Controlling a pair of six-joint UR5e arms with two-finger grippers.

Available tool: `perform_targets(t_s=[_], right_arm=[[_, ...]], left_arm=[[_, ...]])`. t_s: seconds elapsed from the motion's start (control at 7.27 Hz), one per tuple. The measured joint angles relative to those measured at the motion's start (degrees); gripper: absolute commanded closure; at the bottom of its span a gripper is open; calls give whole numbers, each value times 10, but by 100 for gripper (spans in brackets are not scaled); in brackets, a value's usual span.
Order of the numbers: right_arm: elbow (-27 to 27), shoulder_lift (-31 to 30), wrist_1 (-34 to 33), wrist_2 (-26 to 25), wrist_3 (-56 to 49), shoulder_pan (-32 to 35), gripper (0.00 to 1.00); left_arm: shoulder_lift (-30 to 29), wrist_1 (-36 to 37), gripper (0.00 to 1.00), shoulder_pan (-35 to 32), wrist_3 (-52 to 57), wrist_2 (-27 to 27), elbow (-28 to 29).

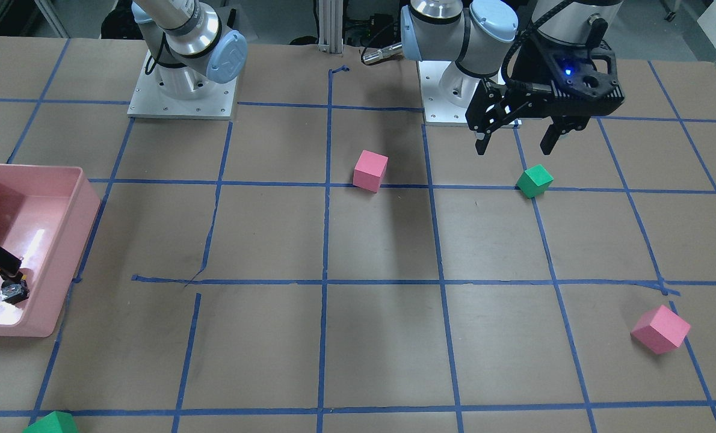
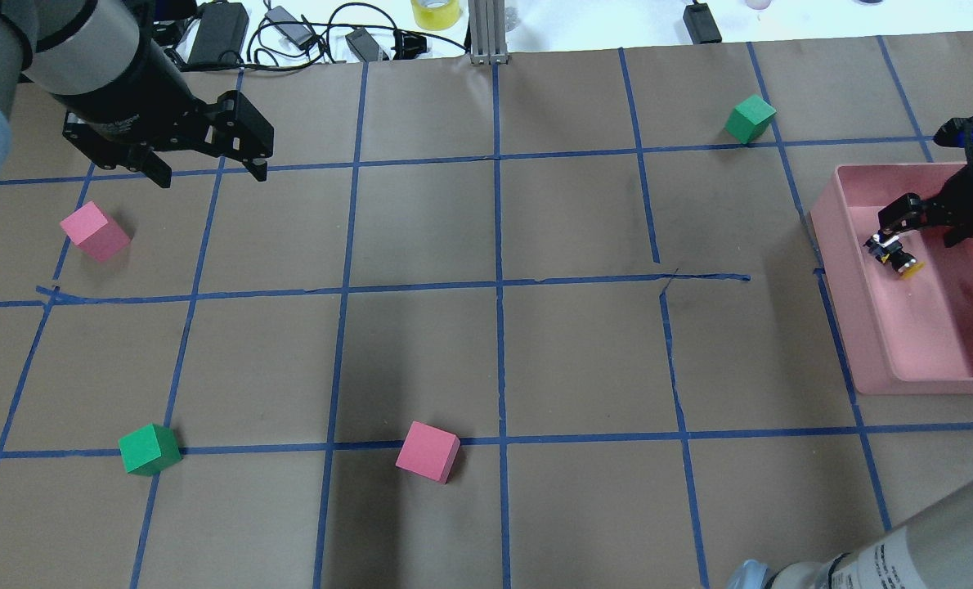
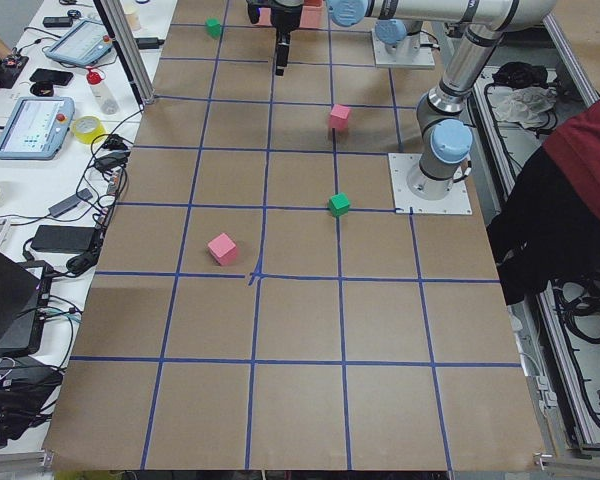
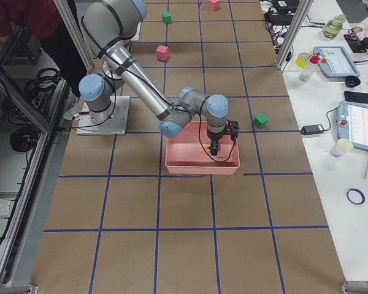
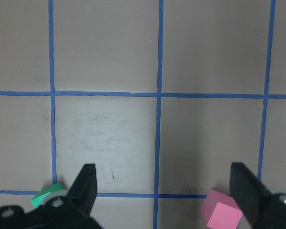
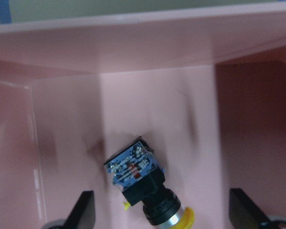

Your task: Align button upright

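Observation:
The button [image 6: 136, 169] lies on its side on the floor of the pink bin [image 2: 863, 343]. Its boxy black-and-blue base points up-left in the right wrist view and its yellow cap [image 6: 187, 219] is at the lower edge. My right gripper [image 6: 162, 210] reaches into the bin and stands open, a finger on either side of the button and neither touching it. The overhead view also shows the button [image 2: 895, 255] just under that gripper [image 2: 891, 244]. My left gripper [image 2: 208, 173] hangs open and holds nothing, above the table's far left part.
Two pink cubes [image 2: 94, 231] [image 2: 428, 451] and two green cubes [image 2: 150, 449] [image 2: 751, 119] are scattered on the brown, blue-taped table. The bin's walls [image 6: 133, 21] close in around the right gripper. A person stands beside the robot in the side views.

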Motion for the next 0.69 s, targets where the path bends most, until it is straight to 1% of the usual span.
perform_targets(t_s=[0.41,0.69], right_arm=[[0,11,-23,1,-120,0,0],[2,12,-29,2,-143,0,0]], left_arm=[[0,0,0,0,0,0,0],[0,0,0,0,0,0,0]])
